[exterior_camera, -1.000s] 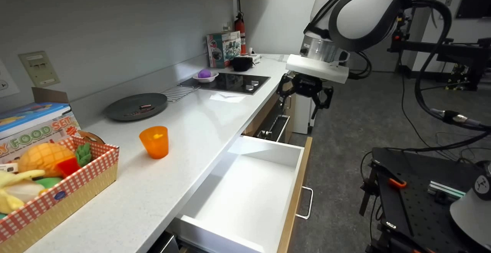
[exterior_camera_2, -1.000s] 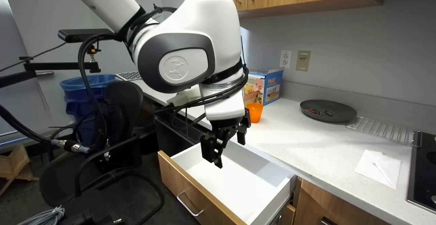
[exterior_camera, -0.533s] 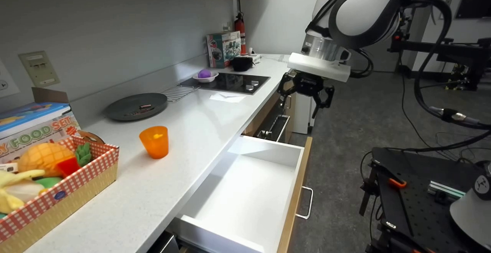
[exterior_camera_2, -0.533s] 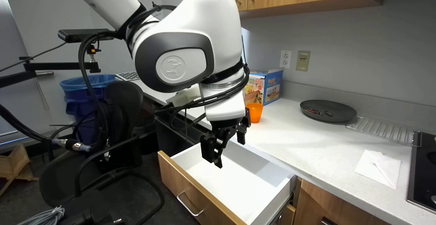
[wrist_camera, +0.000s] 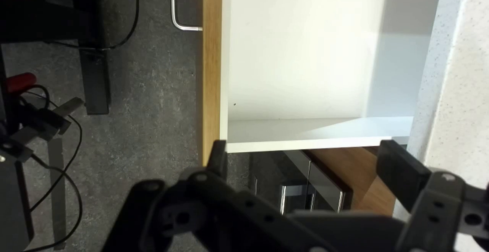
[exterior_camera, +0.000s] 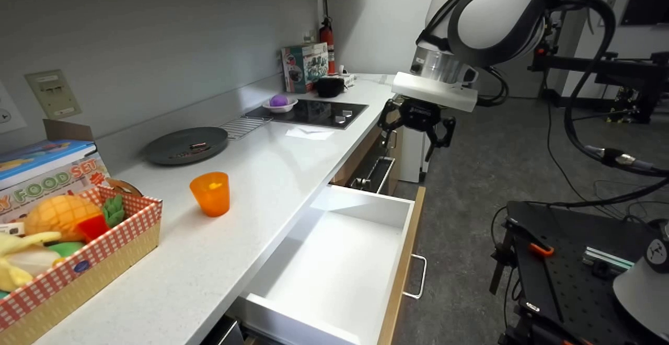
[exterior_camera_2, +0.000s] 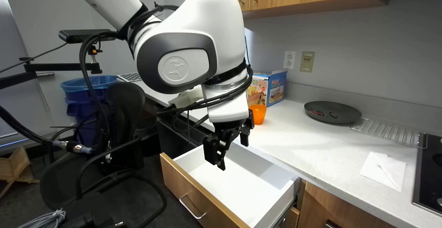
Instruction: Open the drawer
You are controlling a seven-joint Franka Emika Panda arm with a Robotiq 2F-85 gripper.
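Observation:
The drawer (exterior_camera: 334, 261) stands pulled out from under the counter in both exterior views. Its plain white inside (exterior_camera_2: 238, 186) is empty, and its wood-grain front (exterior_camera_2: 186, 190) faces away from the counter. The slim silver bar handle (exterior_camera: 422, 277) is free, with nothing touching it; part of it shows in the wrist view (wrist_camera: 187, 27). My gripper (exterior_camera: 407, 149) is open and empty, pointing down, higher than the drawer and apart from it. In the wrist view the spread fingers (wrist_camera: 303, 149) frame the drawer's white side wall (wrist_camera: 305, 144).
An orange cup (exterior_camera: 211, 194), a toy food basket (exterior_camera: 104, 245) and a dark pan (exterior_camera_2: 332, 112) stand on the white counter (exterior_camera_2: 310, 152). The black oven front with its steel handle (exterior_camera: 387, 175) is beside the drawer. A black cart (exterior_camera: 564, 261) stands opposite.
My arm and gripper have shifted very slightly in the first half second, then stayed still. The drawer has not moved and the fingers have stayed open.

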